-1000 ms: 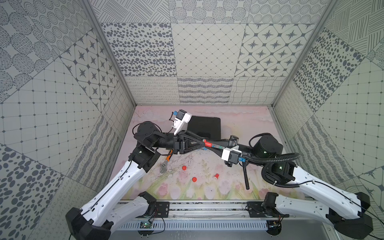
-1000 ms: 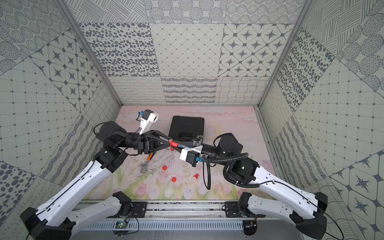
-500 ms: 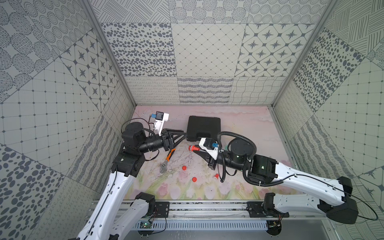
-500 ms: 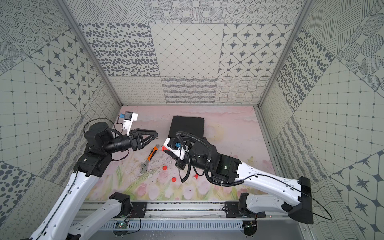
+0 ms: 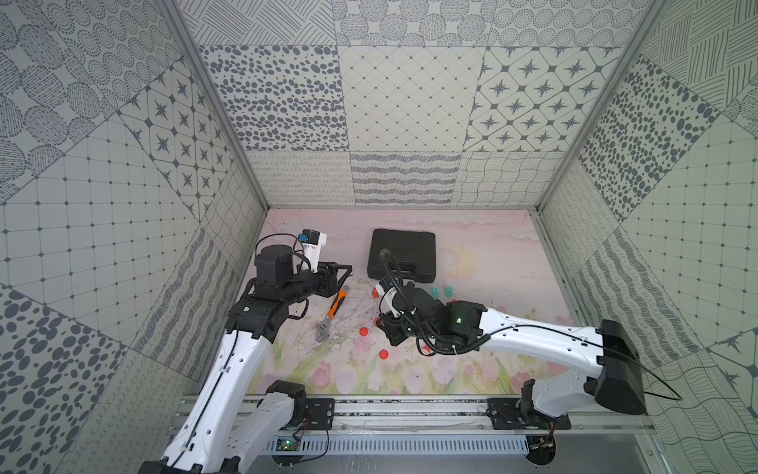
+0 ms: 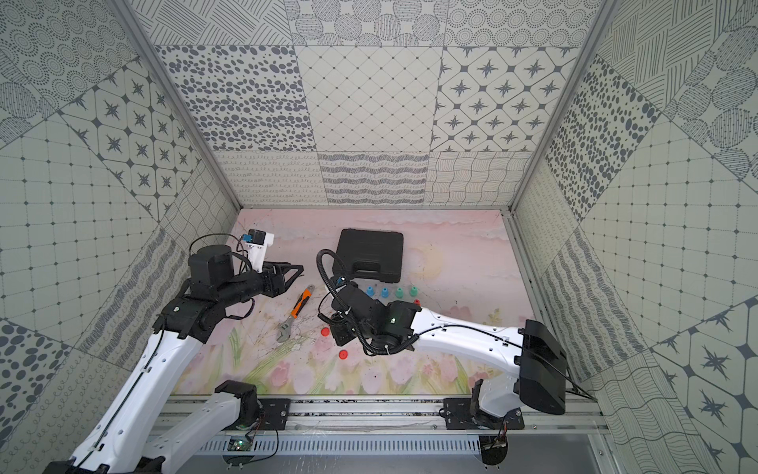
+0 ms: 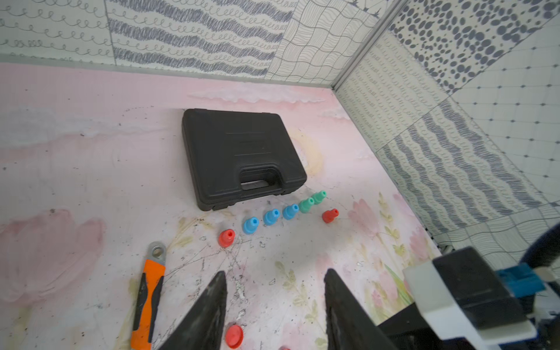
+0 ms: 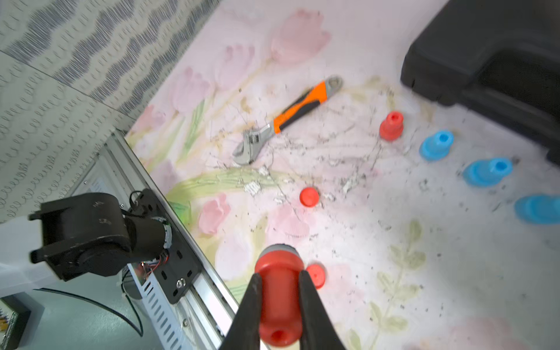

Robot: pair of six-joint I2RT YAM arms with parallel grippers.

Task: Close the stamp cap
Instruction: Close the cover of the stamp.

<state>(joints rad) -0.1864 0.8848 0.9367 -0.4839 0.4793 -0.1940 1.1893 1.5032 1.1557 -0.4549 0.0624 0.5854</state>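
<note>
In the right wrist view my right gripper [image 8: 280, 274] is shut on a red stamp [image 8: 280, 306], whose grey-rimmed end points at the mat. Two loose red caps [image 8: 309, 196] [image 8: 315, 274] lie on the mat, one just beyond the held stamp. In both top views the caps [image 5: 363, 330] [image 6: 343, 354] lie near the front centre, beside the right gripper [image 5: 385, 326]. My left gripper [image 7: 275, 272] stands open and holds nothing. It hovers at the left [image 5: 342, 273], well apart from the stamp, with a red cap [image 7: 234, 335] below its fingers.
A closed black case [image 5: 402, 254] lies at the back centre. Several blue, green and red stamps [image 7: 270, 216] stand in a row in front of it. An orange-handled wrench [image 5: 334, 310] lies between the arms. Patterned walls close in three sides.
The two grippers, joined mid-air a second ago, have parted. The left one opened and drew back to the left. The right one swung down toward the front centre with the stamp.
</note>
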